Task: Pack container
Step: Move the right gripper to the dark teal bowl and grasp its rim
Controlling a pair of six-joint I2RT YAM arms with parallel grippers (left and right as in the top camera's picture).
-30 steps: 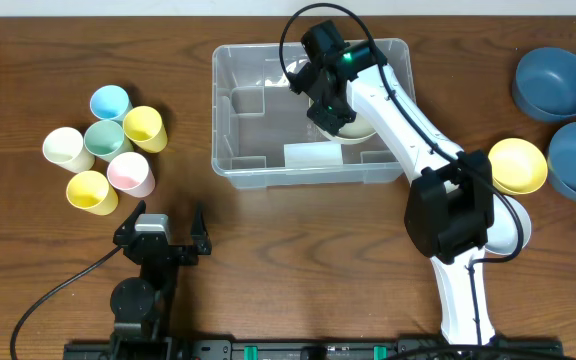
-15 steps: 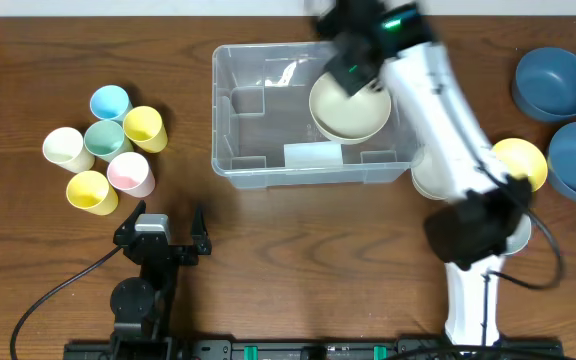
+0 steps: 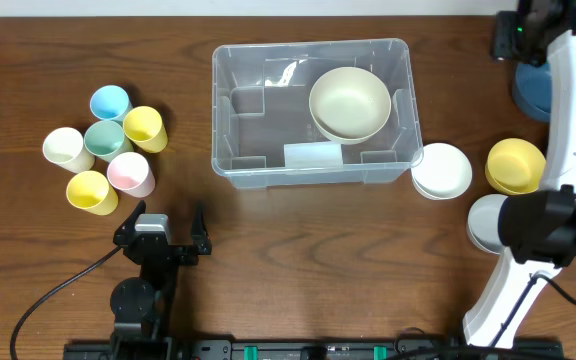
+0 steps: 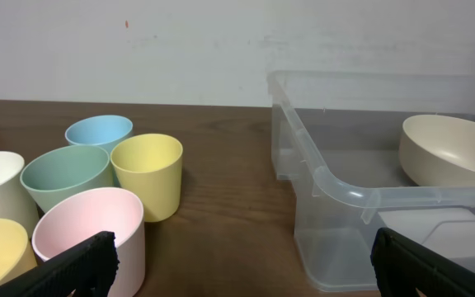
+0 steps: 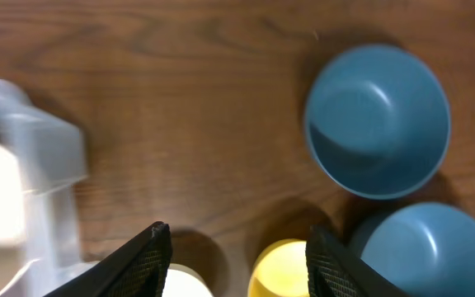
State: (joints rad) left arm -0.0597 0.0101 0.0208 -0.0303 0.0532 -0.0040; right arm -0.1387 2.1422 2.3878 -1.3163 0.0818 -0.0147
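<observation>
The clear container [image 3: 268, 110] stands mid-table, and a cream bowl [image 3: 349, 103] lies in its right half. In the left wrist view the container [image 4: 336, 194] is ahead on the right with the cream bowl [image 4: 452, 148] inside. My right gripper [image 5: 237, 264] hangs open and empty high over the back right of the table, clear of the container. Below it are two blue bowls [image 5: 378, 120], a yellow bowl [image 5: 283, 268] and a white bowl [image 5: 184, 285]. My left gripper [image 3: 165, 232] rests open near the front edge, empty.
Several pastel cups [image 3: 106, 139] cluster left of the container. A white bowl [image 3: 441, 170], a yellow bowl [image 3: 516, 165] and a pale bowl [image 3: 480, 222] sit right of it. The right arm [image 3: 568, 120] stretches over that side and hides part of a blue bowl [image 3: 530, 88].
The right gripper has let go of the cream bowl inside the container, risen and swung away to the back right. The left arm has not moved.
</observation>
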